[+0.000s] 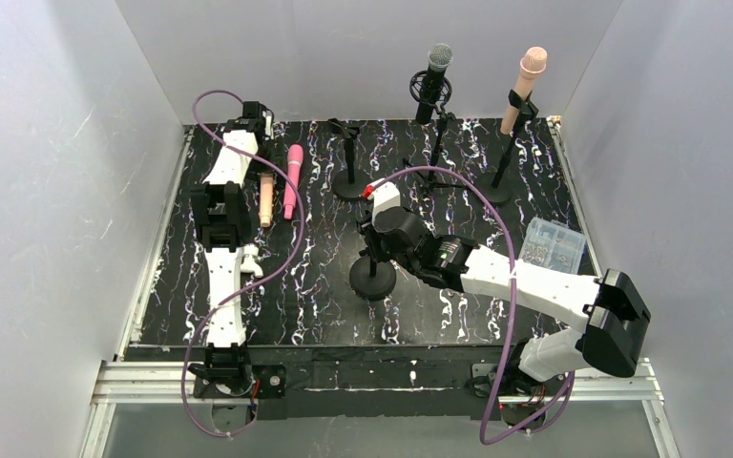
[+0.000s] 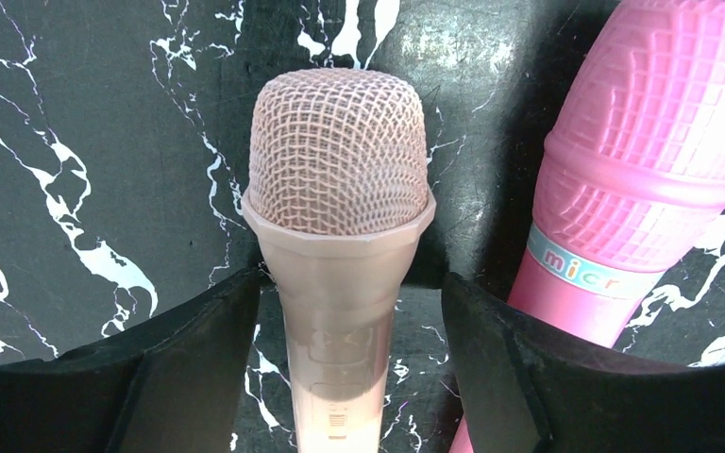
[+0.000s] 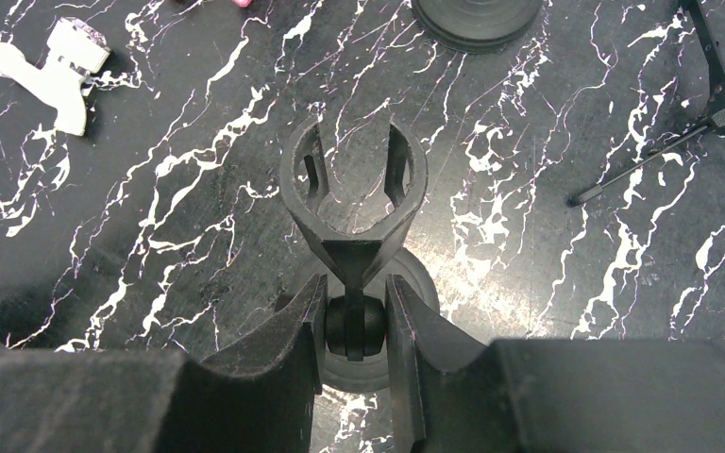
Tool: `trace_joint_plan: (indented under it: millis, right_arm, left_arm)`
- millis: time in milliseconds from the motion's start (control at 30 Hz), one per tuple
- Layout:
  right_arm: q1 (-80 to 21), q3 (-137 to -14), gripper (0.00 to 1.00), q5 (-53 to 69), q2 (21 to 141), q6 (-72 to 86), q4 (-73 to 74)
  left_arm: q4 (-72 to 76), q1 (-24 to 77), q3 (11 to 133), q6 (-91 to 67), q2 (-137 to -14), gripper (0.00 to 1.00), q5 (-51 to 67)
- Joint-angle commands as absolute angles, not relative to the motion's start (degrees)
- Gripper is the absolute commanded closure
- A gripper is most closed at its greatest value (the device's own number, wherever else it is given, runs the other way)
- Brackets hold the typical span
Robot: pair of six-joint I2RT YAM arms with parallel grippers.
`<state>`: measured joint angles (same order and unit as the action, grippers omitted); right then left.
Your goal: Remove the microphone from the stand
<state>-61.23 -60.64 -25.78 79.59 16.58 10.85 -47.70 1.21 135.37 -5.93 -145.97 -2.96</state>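
Left end effector [image 2: 345, 311]: released; black fingers [image 2: 198, 349] standing off both sides of the tan microphone's handle, a gap showing on each side, nothing gripped.
Tan microphone [image 2: 338, 160]: the task's thing; lying flat on the surface [image 2: 75, 113], mesh head pointing away from the wrist, in no clip.
Pink microphone [image 2: 642, 160]: just beside the tan one, roughly parallel; probably the reason for this spot, a row of loose pieces at the left rear.
Right end effector [image 3: 354, 316]: clenched on the neck of the round-base stand [image 3: 354, 330], just under the clip; likely there to pin the stand against tipping or sliding.
Clip [image 3: 295, 175]: empty, prongs spread, nothing seated.
Stand position: upright near the middle of the surface, well apart from the tan microphone.
Progress, as a judgement: not yet done for this stand.
Farther out: black microphone [image 1: 436, 76] and peach microphone [image 1: 527, 81] upright in stands along the back; bare stand [image 1: 348, 162] nearby; clear plastic box [image 1: 554, 243] at the right.
Risk: a sideways retreat could roll the tan microphone into the pink one; a straight lift looks safer.
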Motion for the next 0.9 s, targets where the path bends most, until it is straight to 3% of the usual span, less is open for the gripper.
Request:
trace_joint_plan:
  millis: [0,233,333,400,433,867]
  right_arm:
    - [-61.53,-58.72,0.99,-23.29,82.44,16.61,23.95]
    - [-61.52,-58.71,0.99,-23.39,82.38,16.52,24.00]
    - [-61.52,-58.64,0.99,-23.38,82.27,16.52,23.99]
    - [-61.52,-58.64,0.99,-23.47,82.21,16.52,24.02]
    - [-61.52,-58.63,0.99,-23.53,82.18,16.52,24.00]
    - [-61.52,-58.04,0.99,-29.13,81.23,15.73,18.81]
  left_arm:
    - [-47.79,0.97,134.77,-5.37,-142.72,0.29,-3.84]
    - [-47.52,0.97,135.26,-5.12,-140.57,0.23,-4.73]
    - [-47.29,0.97,135.67,-5.10,-139.23,0.16,-5.45]
    - [-47.15,0.97,136.06,-5.10,-138.17,0.03,-6.19]
    - [-47.09,0.97,136.31,-5.03,-137.69,0.01,-6.50]
    - [-45.86,0.96,136.10,-5.41,-127.45,0.01,-10.09]
